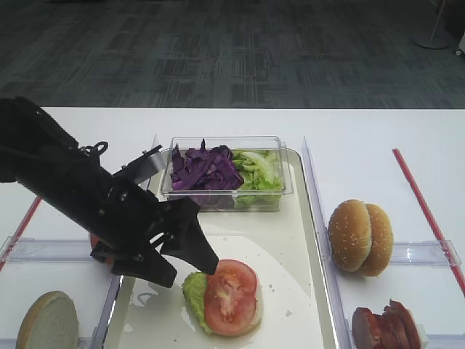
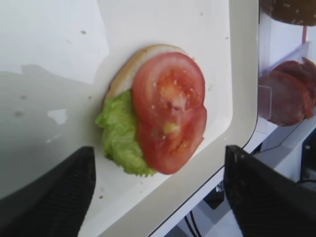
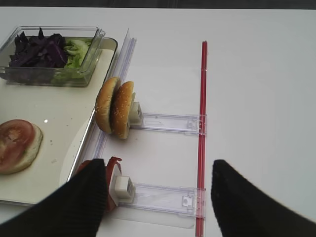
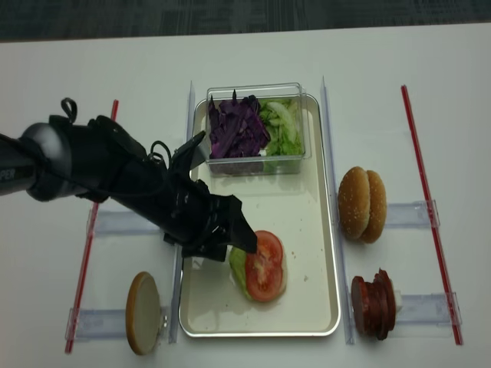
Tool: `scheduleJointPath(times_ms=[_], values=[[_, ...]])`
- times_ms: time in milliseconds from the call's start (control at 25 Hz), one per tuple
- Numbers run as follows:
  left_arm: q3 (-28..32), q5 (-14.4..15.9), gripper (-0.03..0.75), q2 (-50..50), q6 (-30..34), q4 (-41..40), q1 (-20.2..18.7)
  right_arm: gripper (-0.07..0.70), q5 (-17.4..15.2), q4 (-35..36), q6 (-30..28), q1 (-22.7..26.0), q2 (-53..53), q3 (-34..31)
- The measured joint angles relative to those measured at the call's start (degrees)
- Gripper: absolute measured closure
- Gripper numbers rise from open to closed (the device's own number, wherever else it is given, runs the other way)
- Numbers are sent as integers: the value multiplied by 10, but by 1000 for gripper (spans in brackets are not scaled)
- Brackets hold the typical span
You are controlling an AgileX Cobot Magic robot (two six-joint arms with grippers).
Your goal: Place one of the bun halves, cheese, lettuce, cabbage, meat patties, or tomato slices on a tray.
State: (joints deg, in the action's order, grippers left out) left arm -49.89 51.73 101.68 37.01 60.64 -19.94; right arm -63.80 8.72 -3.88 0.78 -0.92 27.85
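Two tomato slices [image 2: 170,111] stacked on lettuce [image 2: 121,136] and a bun half [image 2: 129,69], sitting on the tray [image 1: 294,291].

Left tool [image 1: 192,263] hangs just beside the stack with its jaws spread wide, nothing in them. Right tool [image 3: 158,197] is parked over the tabletop [image 3: 256,98] near the meat patties [image 4: 374,303], also spread apart and empty. Cabbage [image 1: 205,167] sits in the clear box [image 1: 225,193]. No readable writing or labels anywhere except the white letters "PER" on the left arm, as far as I can see.

We see our left arm [image 4: 92,172] as matte black and bulky, with looped black cables near the wrist; our fingers [image 1: 192,243] are broad, tapered black wedges.
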Motion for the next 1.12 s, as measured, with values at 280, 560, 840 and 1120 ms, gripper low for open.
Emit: scheduleJointPath(times_ms=[280,560,840,1120], values=[[-99,82,209,0,-125,-166,0,147,0,0,0,0,0,0],[-178,147,228,0,-203,-283,0,147,0,0,0,0,0,0],[-228,170,230,0,-231,-328,11,147,0,0,0,0,0,0],[-254,174,234,0,-269,-417,14,147,0,0,0,0,0,0]])
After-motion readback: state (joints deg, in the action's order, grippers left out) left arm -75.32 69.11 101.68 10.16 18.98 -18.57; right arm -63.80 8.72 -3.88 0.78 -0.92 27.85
